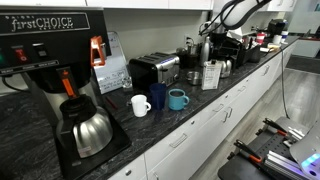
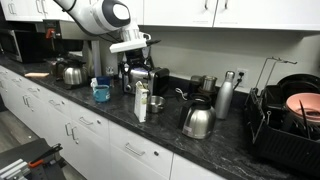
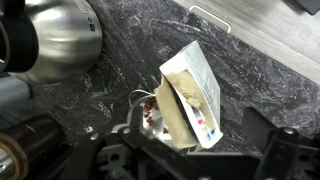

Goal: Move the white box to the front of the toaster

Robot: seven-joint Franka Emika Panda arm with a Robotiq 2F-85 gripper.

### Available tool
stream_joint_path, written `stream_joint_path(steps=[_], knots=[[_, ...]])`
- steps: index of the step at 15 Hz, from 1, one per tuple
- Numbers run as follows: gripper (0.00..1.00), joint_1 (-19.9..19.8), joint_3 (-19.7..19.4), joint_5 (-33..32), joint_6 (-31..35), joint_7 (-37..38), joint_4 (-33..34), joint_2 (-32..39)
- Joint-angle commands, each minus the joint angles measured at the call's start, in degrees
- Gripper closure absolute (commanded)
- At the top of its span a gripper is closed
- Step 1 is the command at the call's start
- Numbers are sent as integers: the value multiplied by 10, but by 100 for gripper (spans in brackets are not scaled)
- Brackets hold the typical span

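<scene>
Three mugs (image 1: 158,97) between toaster (image 1: 154,68) and counter edge (image 1: 195,115)

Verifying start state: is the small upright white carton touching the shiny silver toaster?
Apart. In an exterior view, dark countertop lies between the small white carton and the boxy silver toaster.

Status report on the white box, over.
Open claw above white box. Box upright on counter, not gripped, away from toaster. White mug, dark mug, blue mug crowd toaster's front.
</scene>
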Motion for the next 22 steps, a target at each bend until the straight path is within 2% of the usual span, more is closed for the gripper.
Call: stream_joint_path(steps=[1,5,8,17,22], knots=[[0,-3,4,1,-1,-1,1,0],[0,-5,5,-4,1,7,2,4],[0,-1,1,20,10,-26,5,14],[0,-2,2,34,46,-134,2,40],[0,-7,4,31,52,-137,-1,67]])
